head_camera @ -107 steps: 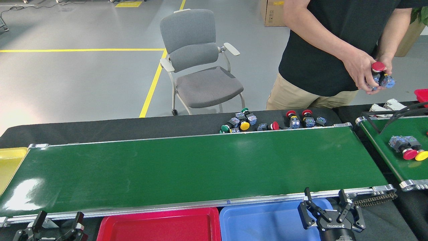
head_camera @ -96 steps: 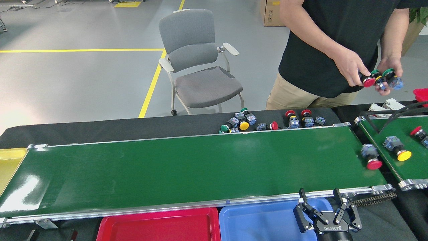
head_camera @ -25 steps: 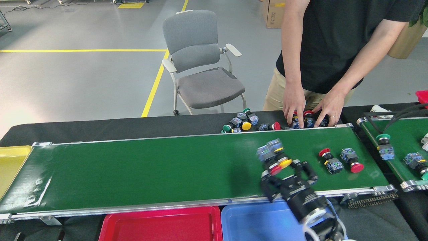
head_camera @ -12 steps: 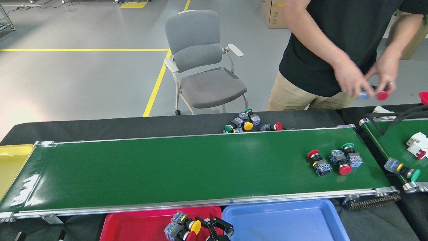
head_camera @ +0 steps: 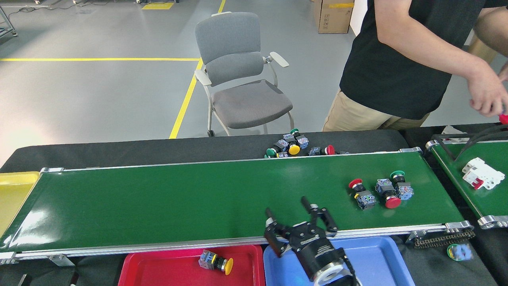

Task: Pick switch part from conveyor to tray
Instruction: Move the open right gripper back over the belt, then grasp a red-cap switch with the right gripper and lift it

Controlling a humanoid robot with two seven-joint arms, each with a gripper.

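The conveyor (head_camera: 178, 198) carries three switch parts near its right end: a red-capped one (head_camera: 360, 193), a big red-button one (head_camera: 388, 195) and a green-capped one (head_camera: 400, 183). My right gripper (head_camera: 285, 203) is open and holds nothing. It hangs over the belt's near rail, left of those parts. A yellow-button switch part (head_camera: 216, 262) lies in the red tray (head_camera: 158, 266). Of my left gripper (head_camera: 47, 283) only dark finger slivers show at the bottom left edge.
A blue tray (head_camera: 377, 262) sits right of the red one and a yellow tray (head_camera: 12, 190) at the belt's left end. Loose switch parts (head_camera: 291, 147) lie behind the belt. A second belt (head_camera: 488, 194) at right carries a white part (head_camera: 482, 176). A person (head_camera: 397, 59) stands behind.
My right gripper let go of the yellow-button part, which now lies in the red tray. It moved up and right to the belt's near rail. The belt's parts drifted left.
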